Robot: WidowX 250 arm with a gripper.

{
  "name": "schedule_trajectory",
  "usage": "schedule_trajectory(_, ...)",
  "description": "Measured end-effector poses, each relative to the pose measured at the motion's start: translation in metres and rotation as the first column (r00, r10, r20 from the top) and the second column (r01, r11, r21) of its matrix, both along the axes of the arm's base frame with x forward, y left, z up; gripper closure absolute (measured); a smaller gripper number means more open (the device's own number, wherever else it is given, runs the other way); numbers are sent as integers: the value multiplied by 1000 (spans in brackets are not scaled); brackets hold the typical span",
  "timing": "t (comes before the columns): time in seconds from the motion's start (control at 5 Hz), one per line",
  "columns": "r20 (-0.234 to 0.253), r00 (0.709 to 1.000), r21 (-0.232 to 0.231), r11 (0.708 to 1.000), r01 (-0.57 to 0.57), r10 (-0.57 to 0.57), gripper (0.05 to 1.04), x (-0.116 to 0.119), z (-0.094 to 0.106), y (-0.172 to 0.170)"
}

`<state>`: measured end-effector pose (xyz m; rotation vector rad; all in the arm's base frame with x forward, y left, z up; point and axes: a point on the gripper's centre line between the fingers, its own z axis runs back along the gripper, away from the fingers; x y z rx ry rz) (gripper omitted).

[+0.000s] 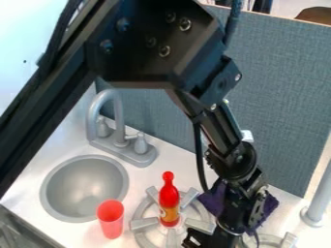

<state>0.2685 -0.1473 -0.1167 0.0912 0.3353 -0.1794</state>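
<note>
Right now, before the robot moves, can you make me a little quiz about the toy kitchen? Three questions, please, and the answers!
1. True or false: the see-through red cup stands beside the round grey sink, not in it.

2. What does the tall red bottle with the yellow-orange label stand on?
a) a blue plate
b) the round grey stove burner
c) a wooden block

3. Fill in the colour: the cloth behind the black robot arm is ____.

Key: 1 true; 2 b; 3 purple.
</note>
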Motion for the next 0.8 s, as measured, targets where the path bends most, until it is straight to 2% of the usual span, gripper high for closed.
schedule_trajectory(0.2, 10, 998, -19, 998, -54, 54, 361, -2, 3, 5)
schedule_trajectory(0.4, 92, 984, -54, 988, -145, 150, 105, -15, 27, 18)
schedule_trajectory(0.6, 231, 957, -98, 983, -158, 177, 75, -18, 56, 29)
schedule_trajectory(0.8, 319, 917, -159, 967, -198, 240, 81, -28, 83, 46)
